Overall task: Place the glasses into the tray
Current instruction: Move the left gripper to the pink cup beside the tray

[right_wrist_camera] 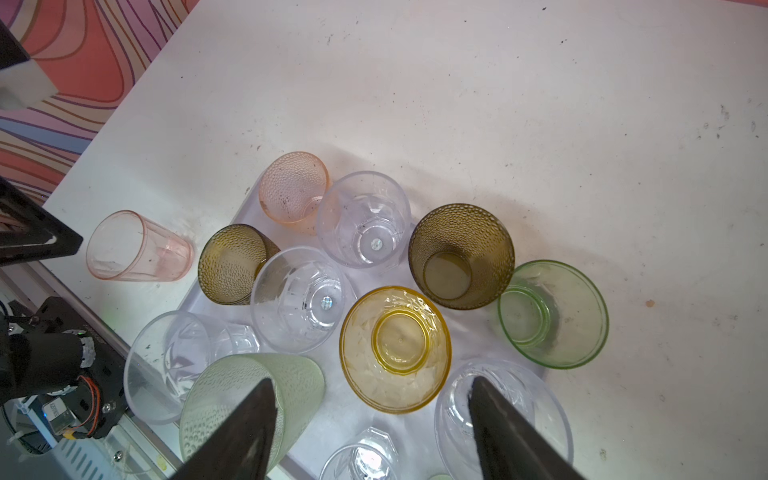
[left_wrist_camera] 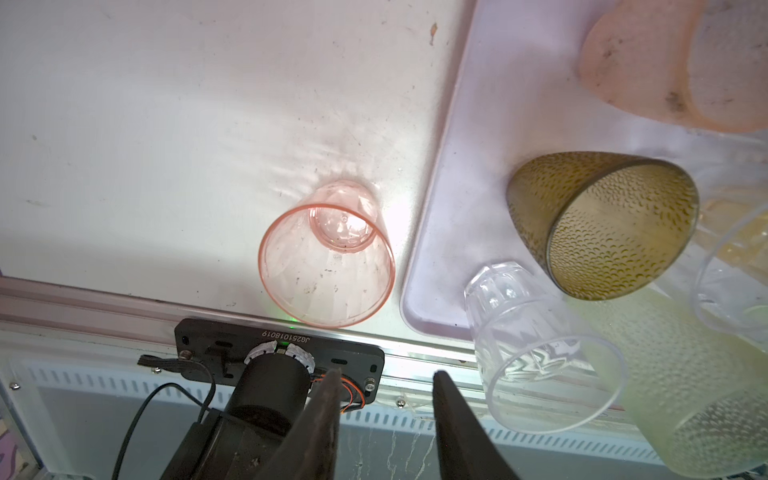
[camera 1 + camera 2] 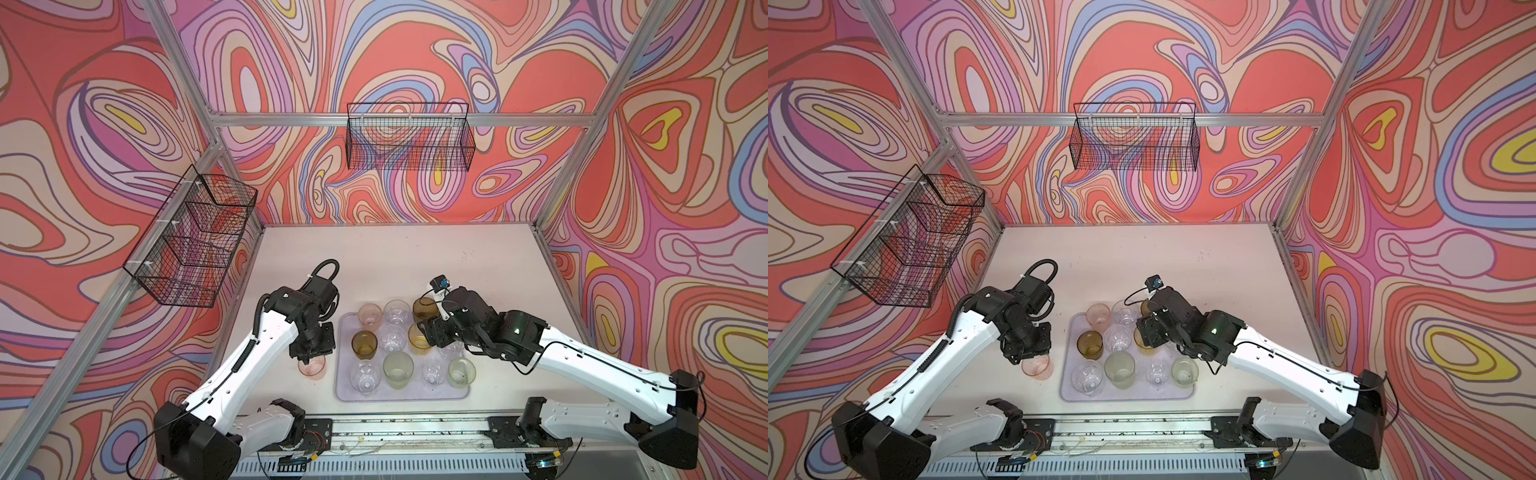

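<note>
Fetching the pink glass [image 3: 312, 367], on the desk [image 3: 395, 257] just left of the tray [image 3: 399, 395] at lower middle of a top view, seemed the step in hand. The left tool [image 2: 386, 374], above it, and the right tool [image 1: 372, 382] both gaped empty. The next move would call for a descent astride its rim.

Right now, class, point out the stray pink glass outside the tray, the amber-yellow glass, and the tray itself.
stray pink glass [image 2: 326, 266]: left wrist view, its see-through side wall.
amber-yellow glass [image 1: 397, 343]: right wrist view, its base.
tray [image 3: 399, 395]: in a top view, bare floor by the near rim.
</note>
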Tool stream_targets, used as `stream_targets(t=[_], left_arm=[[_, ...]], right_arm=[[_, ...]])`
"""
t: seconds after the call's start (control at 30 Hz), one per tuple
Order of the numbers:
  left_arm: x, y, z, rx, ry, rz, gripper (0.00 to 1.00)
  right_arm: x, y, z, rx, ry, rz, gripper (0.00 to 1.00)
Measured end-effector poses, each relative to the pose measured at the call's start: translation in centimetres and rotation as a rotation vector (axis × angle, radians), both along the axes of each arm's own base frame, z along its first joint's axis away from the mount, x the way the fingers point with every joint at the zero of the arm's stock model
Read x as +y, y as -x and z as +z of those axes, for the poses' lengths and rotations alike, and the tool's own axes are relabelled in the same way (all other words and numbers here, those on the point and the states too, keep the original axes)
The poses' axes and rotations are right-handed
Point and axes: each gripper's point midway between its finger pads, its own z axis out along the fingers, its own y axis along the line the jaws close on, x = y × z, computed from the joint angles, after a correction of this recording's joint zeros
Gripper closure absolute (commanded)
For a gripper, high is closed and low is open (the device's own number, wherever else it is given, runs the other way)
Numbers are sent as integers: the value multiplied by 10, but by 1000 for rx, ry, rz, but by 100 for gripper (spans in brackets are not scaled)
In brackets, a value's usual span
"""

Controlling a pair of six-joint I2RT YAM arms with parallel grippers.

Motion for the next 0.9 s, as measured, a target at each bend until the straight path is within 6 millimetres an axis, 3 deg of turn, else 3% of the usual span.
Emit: stream_targets(t=[0.47,0.9], left_arm=[[27,22,-27,67,30,191,61],[40,27,-41,63,60,341,62]], right_arm=[[-2,1,2,-18,1,16,23],[-7,5,-2,-48,18,49,23]])
